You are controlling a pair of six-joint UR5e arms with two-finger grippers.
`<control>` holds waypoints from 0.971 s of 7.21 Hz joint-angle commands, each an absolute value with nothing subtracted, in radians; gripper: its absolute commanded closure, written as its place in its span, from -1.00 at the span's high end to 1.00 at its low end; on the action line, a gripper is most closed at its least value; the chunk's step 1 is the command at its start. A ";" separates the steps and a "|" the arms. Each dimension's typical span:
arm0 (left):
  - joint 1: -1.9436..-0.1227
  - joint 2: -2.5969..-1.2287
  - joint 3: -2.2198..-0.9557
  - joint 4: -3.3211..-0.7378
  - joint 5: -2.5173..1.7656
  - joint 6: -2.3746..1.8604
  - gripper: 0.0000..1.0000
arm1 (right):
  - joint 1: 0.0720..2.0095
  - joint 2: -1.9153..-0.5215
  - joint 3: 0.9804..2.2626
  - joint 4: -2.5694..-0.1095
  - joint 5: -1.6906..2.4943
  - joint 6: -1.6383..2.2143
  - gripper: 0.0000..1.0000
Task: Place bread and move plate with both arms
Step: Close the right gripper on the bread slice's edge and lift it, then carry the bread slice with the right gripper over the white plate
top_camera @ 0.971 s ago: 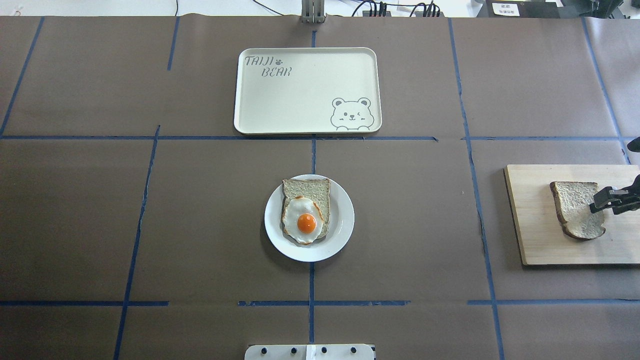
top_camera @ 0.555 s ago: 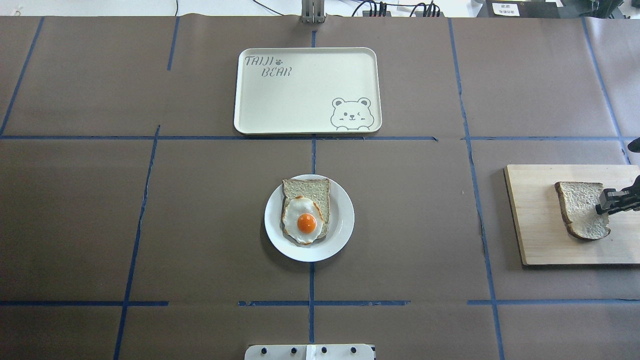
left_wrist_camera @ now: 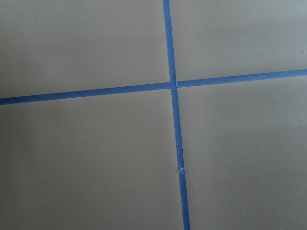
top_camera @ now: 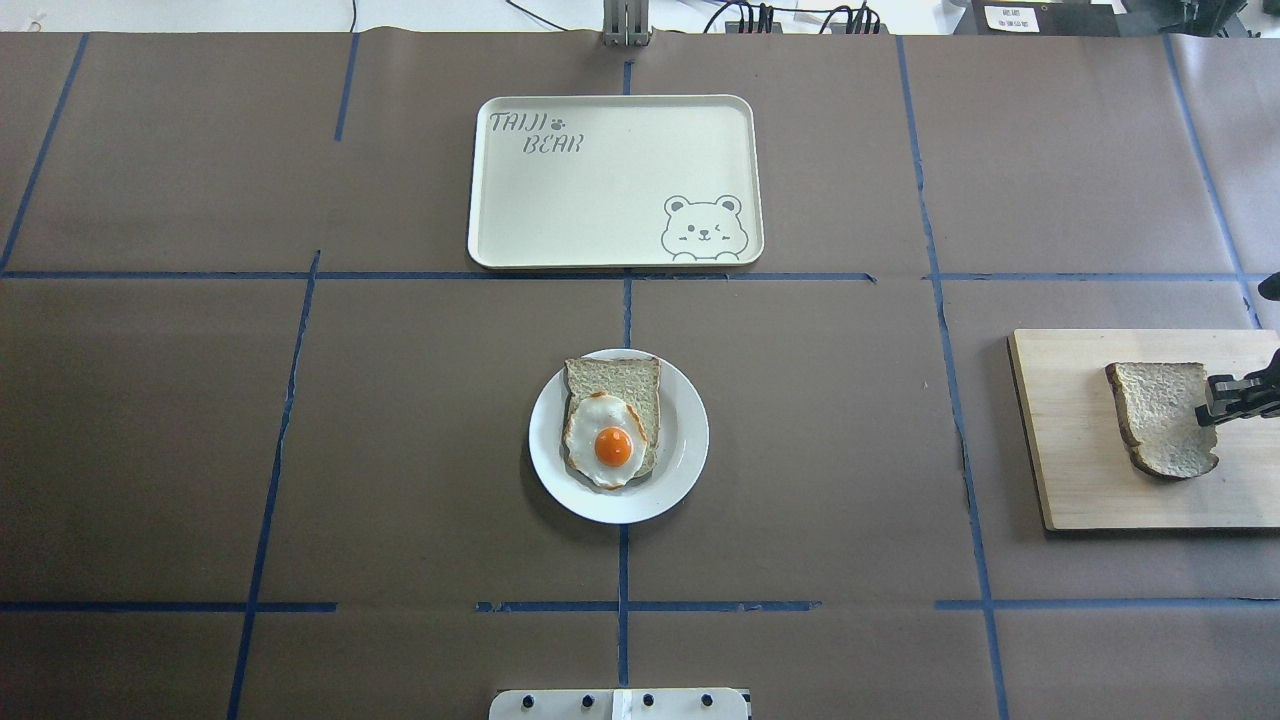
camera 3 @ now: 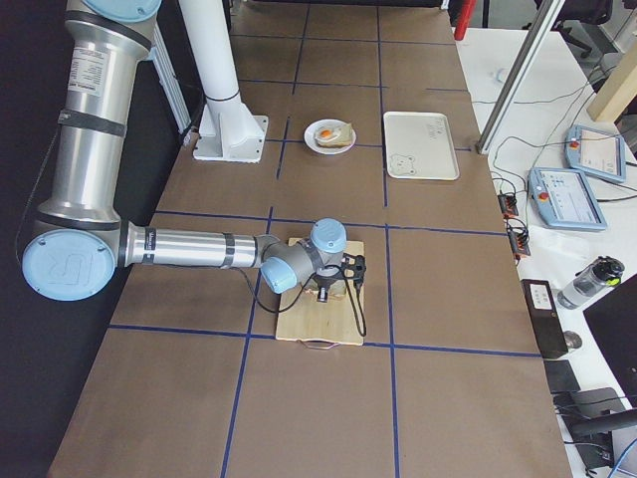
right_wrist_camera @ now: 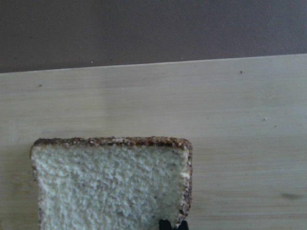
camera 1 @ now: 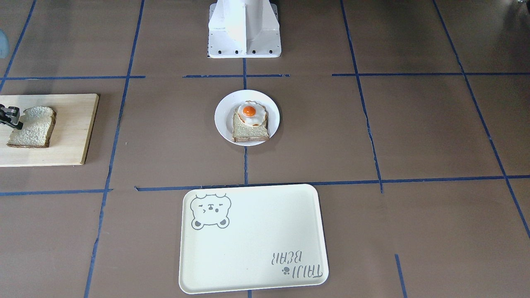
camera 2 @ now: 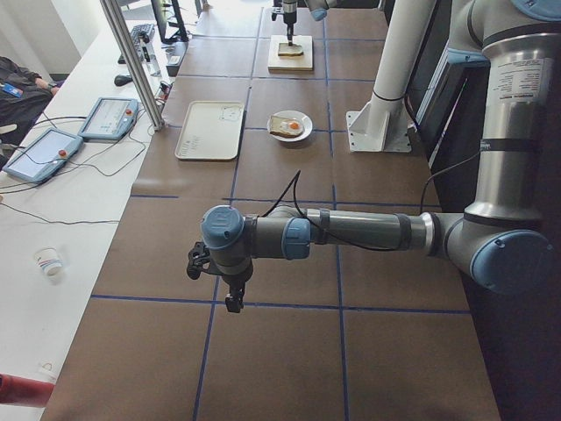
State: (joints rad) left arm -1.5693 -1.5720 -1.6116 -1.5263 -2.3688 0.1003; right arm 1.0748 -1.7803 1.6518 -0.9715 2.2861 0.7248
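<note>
The bread [top_camera: 1160, 420], a coarse domed slice with dark crust, lies on a wooden cutting board [top_camera: 1080, 480] at the table's right end. It also shows in the front view [camera 1: 31, 128] and the right wrist view [right_wrist_camera: 110, 187]. My right gripper [top_camera: 1212, 405] is shut on the bread's right edge, low over the board. Its tips show at the bottom of the wrist view [right_wrist_camera: 172, 224]. The white plate [top_camera: 690, 440] sits at the table's middle with a squarer slice [top_camera: 615, 378] and a fried egg [top_camera: 612, 445] on it. My left gripper [camera 2: 230, 303] hangs over bare table far left; I cannot tell its jaws.
A cream rectangular tray [top_camera: 610, 180] with a bear drawing lies beyond the plate. The white pedestal base [camera 1: 244, 29] stands on the robot's side of the plate. Blue tape lines cross the brown table cover.
My right gripper has drawn back to the right by a little, and the bread has shifted and turned slightly with it on the board. The plate and tray have not moved.
</note>
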 commanded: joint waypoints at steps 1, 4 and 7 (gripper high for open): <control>-1.569 -1.575 -1.612 -1.526 -2.370 0.100 1.00 | 1.144 -1.825 1.753 -0.973 2.316 0.716 -1.00; -1.569 -1.574 -1.608 -1.526 -2.368 0.101 1.00 | 1.238 -1.821 1.857 -0.973 2.445 0.729 -1.00; -1.569 -1.575 -1.606 -1.525 -2.370 0.097 1.00 | 1.195 -1.541 1.870 -0.974 2.485 1.089 -1.00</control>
State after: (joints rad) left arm -1.5693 -1.5749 -1.6065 -1.5250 -2.3699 0.0994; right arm 1.2252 -1.6790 1.8694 -0.9738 2.4738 0.8931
